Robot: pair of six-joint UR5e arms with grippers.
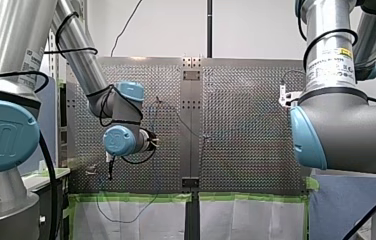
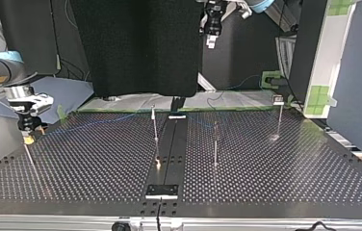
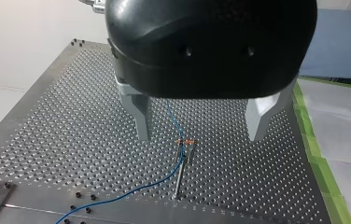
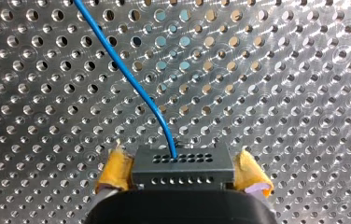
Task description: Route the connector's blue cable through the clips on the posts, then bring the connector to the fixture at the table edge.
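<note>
In the right wrist view my right gripper (image 4: 183,163) has its yellow pads (image 4: 116,168) against both sides of the black connector (image 4: 183,171), just above the perforated plate. The blue cable (image 4: 127,77) leaves the connector's top face and runs away over the holes. At the top view's left the same gripper (image 2: 27,137) hangs low by a thin post (image 2: 31,161). My left gripper (image 3: 200,138) is open and empty, high above a post (image 3: 181,172) whose clip (image 3: 186,141) holds the blue cable (image 3: 131,191). In the top view, my left gripper (image 2: 211,42) is raised at the back.
Three more thin posts (image 2: 155,125) (image 2: 215,144) (image 2: 279,118) stand across the perforated table (image 2: 265,183). A dark centre strip ends in a small plate (image 2: 161,191) at the near edge. Green tape (image 1: 136,197) and white sheets line one side. My right arm's elbow (image 1: 346,130) fills the front view's right.
</note>
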